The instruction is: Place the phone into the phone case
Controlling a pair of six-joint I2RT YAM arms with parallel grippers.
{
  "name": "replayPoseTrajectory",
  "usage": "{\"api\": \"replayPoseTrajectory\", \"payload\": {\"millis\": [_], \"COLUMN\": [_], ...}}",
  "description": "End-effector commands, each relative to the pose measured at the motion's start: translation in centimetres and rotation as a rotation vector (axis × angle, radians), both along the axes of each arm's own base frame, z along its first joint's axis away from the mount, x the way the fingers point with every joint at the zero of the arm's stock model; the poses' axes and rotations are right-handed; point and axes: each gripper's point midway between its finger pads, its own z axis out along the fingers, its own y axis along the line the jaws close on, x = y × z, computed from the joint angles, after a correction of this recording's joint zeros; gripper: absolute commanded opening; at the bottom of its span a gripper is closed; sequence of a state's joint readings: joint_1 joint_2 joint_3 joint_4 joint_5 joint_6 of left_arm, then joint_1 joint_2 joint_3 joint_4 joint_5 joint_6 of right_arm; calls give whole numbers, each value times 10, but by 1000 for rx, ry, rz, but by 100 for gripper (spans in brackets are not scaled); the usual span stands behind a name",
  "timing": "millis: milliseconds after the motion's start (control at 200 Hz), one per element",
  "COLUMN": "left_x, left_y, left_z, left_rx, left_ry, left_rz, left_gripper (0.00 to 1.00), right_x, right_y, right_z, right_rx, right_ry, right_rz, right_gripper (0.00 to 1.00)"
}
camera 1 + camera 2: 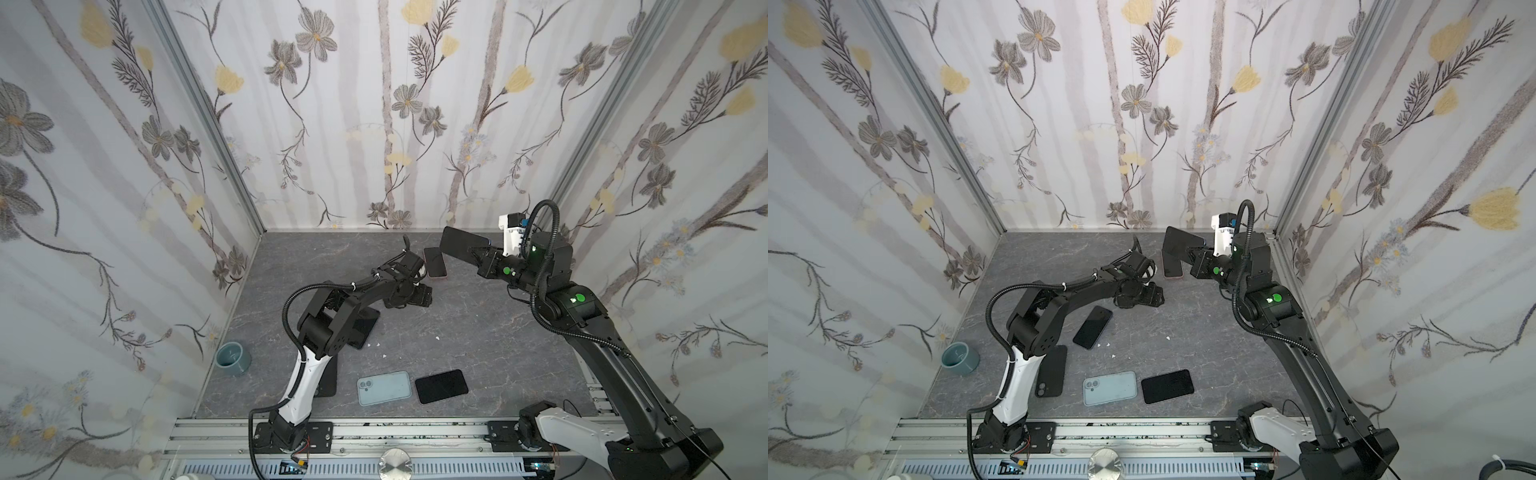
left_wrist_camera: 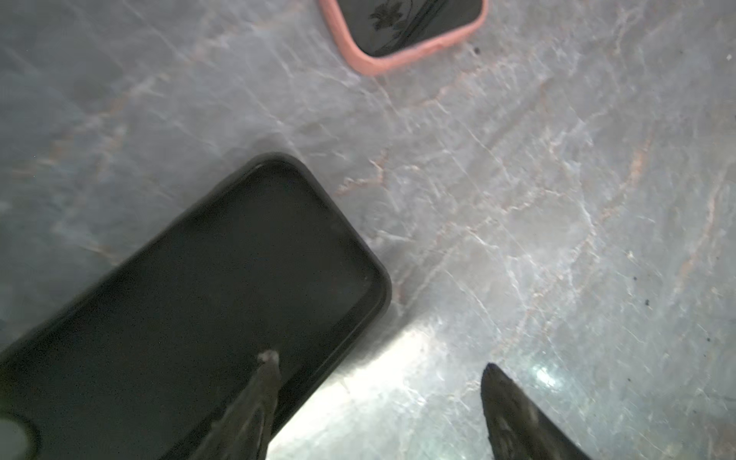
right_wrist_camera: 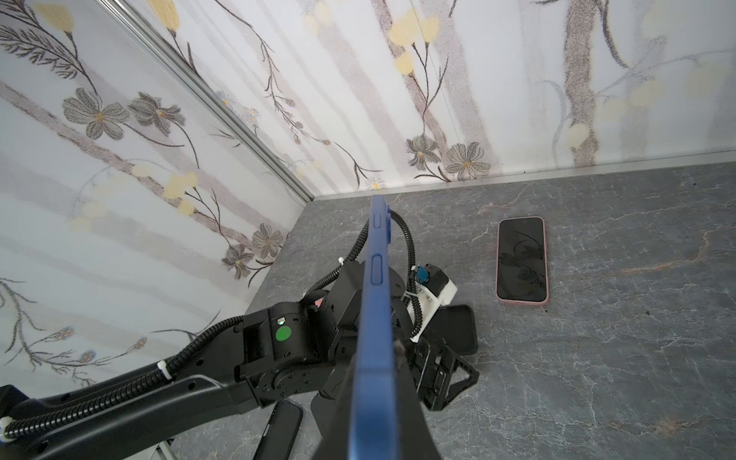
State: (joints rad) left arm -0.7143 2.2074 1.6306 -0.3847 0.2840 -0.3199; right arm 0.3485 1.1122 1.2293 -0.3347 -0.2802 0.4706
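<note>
Carry step: right gripper (image 3: 374, 354) clamped on blue phone (image 3: 374, 278), aloft near black case (image 2: 199, 298). Left gripper (image 2: 378, 360) fingers apart, straddling black case edge. Next, likely: level phone, align over black case, press in.

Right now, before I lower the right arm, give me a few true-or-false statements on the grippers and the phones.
1. The right gripper is shut on the blue-edged phone. True.
2. The left gripper grips the black case. False: it is open over the case.
3. The pink-cased phone lies flat on the table. True.
4. The teal bowl stands by the right arm's base. False: it stands by the left wall.
</note>
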Motion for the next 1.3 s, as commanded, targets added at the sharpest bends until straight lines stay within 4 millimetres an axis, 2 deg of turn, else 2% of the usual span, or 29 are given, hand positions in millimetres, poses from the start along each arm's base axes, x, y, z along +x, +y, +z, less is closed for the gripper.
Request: {"api": "replayPoseTrajectory", "payload": {"millis": [0,195,380,470,554,684,809,909,934,1094,1184,1294], "left_x": [-42,-77,-90,-85,-83,-81,-80,-75,-78,-73,-72,-72], "left_y": [-6,-32,-45,-43,-40,-24,4,30,40,77,88,91], "left_z": [-12,5,21,39,64,96,111,118,111,110,105,94], "left_rx": [-3,-88,-129,-138,-155,-166,-167,-181,-171,-214,-250,-314], "left_ry": [136,153,145,99,57,-1,-36,-45,-33,-35,-13,48], "left_rz": [-22,-59,-80,-79,-96,-91,-36,40,62,200,249,278], "left_gripper": [82,82,81,81,81,80,78,75,74,70,62,51], "right_x": [3,7,10,8,9,13,14,13,12,6,2,-3], "right_y": [-1,-2,-8,-7,-9,-10,-6,-4,-1,12,22,37], "right_z": [14,11,5,9,14,9,-12,-38,-43,-92,-122,-156], "right_rx": [27,18,-10,-14,-25,-63,-97,-125,-127,-154,-159,-154], "right_ry": [-48,-27,9,0,-7,22,84,158,171,299,378,478], "right_rz": [-15,-29,-69,-58,-64,-68,-44,-23,-5,78,136,217], "right_gripper": [0,0,0,0,0,0,0,0,0,0,0,0]}}
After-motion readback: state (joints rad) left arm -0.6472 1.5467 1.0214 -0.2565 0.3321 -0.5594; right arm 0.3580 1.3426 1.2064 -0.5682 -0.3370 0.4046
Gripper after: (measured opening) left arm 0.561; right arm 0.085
